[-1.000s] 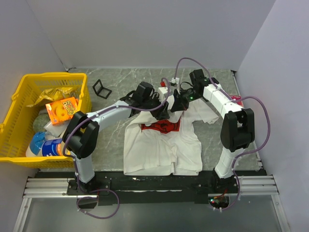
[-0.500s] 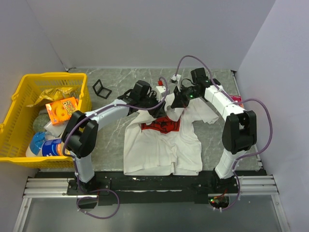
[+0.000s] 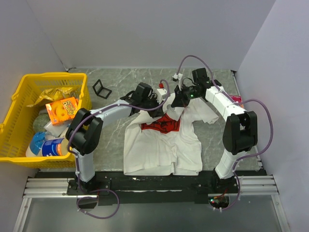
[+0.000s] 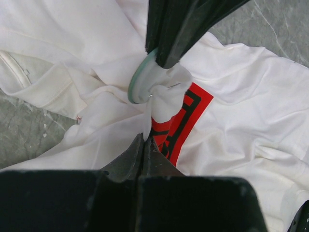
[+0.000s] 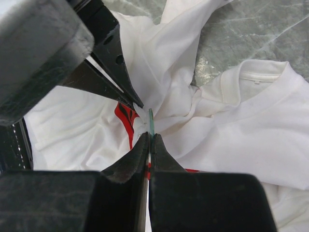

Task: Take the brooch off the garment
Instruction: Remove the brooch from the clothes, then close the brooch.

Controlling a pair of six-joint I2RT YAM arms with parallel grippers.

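Left hand (image 4: 144, 140): fingers fully together, nipping a small peak of white cloth from the garment (image 4: 251, 96), right at the edge of the red print (image 4: 190, 108). Right hand (image 5: 150, 137) comes in from the opposite side, tips just beside the left's. It is also clamped tight, on the brooch (image 4: 137, 82): a pale green round disc, edge-on from the right wrist, face partly visible from the left wrist. Thin metal pin (image 4: 166, 87) shows at the disc with cloth bunched around it, so the brooch sits against the fabric. Can't tell if the pin goes through the cloth. Chest area is drawn up into a tent of folds radiating from the two hands, print creased and partly hidden in them. Collar (image 5: 256, 79) lies flat just beyond the bunch, toward the right arm's side. From above, the shirt lies on the grey marbled surface (image 3: 120, 77) between the two arms, hem toward the bases, lower half flat, one sleeve spread under the right arm. Yellow basket (image 3: 29, 79) sits at the left edge, well apart from the shirt, holding an orange box (image 3: 62, 110) and a blue-capped bottle (image 3: 46, 147) among other items. Small black frame (image 3: 101, 88) lies on the surface near the basket's far corner.
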